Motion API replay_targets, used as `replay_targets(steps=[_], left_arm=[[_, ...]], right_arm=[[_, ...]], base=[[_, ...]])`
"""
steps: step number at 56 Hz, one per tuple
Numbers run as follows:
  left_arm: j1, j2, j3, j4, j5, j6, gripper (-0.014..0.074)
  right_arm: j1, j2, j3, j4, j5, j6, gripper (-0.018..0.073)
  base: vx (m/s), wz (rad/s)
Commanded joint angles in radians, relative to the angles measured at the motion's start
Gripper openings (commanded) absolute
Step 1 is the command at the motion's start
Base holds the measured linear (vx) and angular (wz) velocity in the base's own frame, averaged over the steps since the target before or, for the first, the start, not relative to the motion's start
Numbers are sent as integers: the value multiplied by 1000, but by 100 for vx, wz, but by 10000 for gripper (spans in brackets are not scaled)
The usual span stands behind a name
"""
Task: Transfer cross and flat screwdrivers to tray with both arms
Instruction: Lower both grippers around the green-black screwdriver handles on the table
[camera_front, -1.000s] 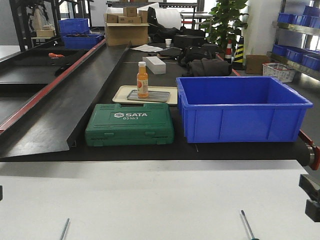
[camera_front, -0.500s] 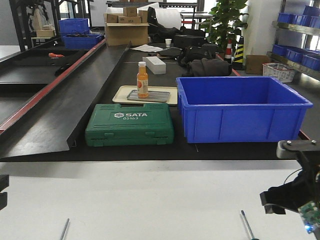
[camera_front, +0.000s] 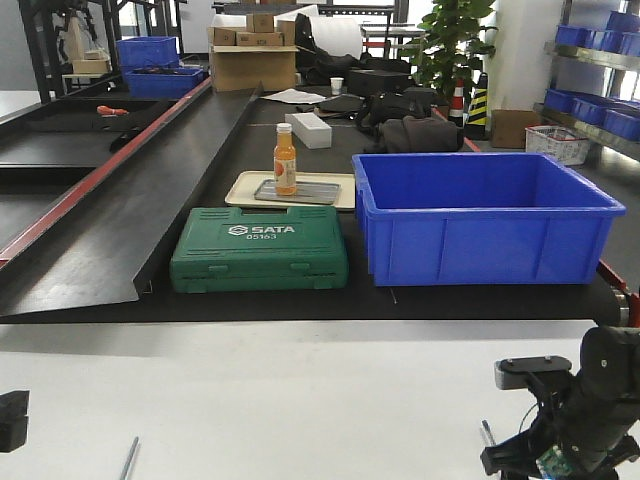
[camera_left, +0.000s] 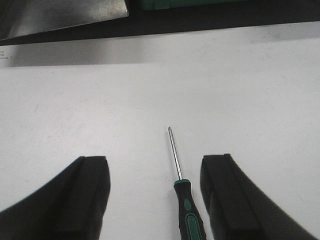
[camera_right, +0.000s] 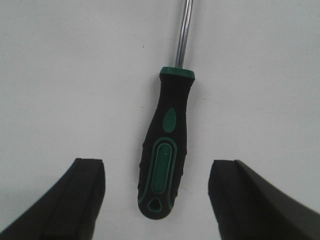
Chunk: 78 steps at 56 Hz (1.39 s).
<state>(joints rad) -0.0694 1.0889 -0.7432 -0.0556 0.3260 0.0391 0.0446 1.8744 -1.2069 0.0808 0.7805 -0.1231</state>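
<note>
Two screwdrivers with black-and-green handles lie on the white table. In the left wrist view, one (camera_left: 188, 210) lies between the fingers of my open left gripper (camera_left: 155, 165), nearer the right finger; its thin shaft ends in a pointed tip. In the right wrist view, the other's handle (camera_right: 165, 145) lies centred between the fingers of my open right gripper (camera_right: 157, 167); its tip is out of view. In the front view only their shafts show (camera_front: 130, 458) (camera_front: 487, 432). The beige tray (camera_front: 240, 188) sits far back on the black belt.
An orange bottle (camera_front: 285, 158) stands on a grey plate in the tray. A green SATA case (camera_front: 260, 250) and a blue bin (camera_front: 480, 215) sit on the belt between the tray and the white table. My right arm (camera_front: 585, 400) hangs over the right screwdriver.
My right arm has come in from the right edge and dropped over the right screwdriver. My left arm has edged lower and further into view at the left edge.
</note>
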Motion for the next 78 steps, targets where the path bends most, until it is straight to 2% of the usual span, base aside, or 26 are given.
replay_targets(steps=[1,16,28,36,41,44,52,65,78], left_arm=[[-1,-8,-31,-3,-62,-12,524],[-1,-6,-31,-5,-24,-63,524],[-1,-6,-31,-5,-5,-64,524],[-1,-6,-31,-5,12,-64,524],[-1,-6,-31,-19,25,-88,524],[-1,-6,-31,-34,38,-108,524],[-1,-6,-31,-87,105,-134,524],[-1,48,-37,-108,189,-134,524],[-1,254,-133,-108,250,-133,524]], right_arm=[[-6,-8,-31,8,-43,-14,496],[-6,96,-31,8,-82,-2,496],[-6,136,-33,8,-113,24,496],[-6,170,-60,8,-76,49,480],[-6,181,-74,9,-45,49,407],[-6,182,-74,8,-39,49,318],[-6,182,-74,9,-18,40,-6],[-6,182,-74,47,-15,40,-11],[-6,183,-73,68,-11,37,-8]], base=[[0,0],[0,0],[0,0],[0,0],[0,0],[0,0],[0,0],[0,0],[0,0]])
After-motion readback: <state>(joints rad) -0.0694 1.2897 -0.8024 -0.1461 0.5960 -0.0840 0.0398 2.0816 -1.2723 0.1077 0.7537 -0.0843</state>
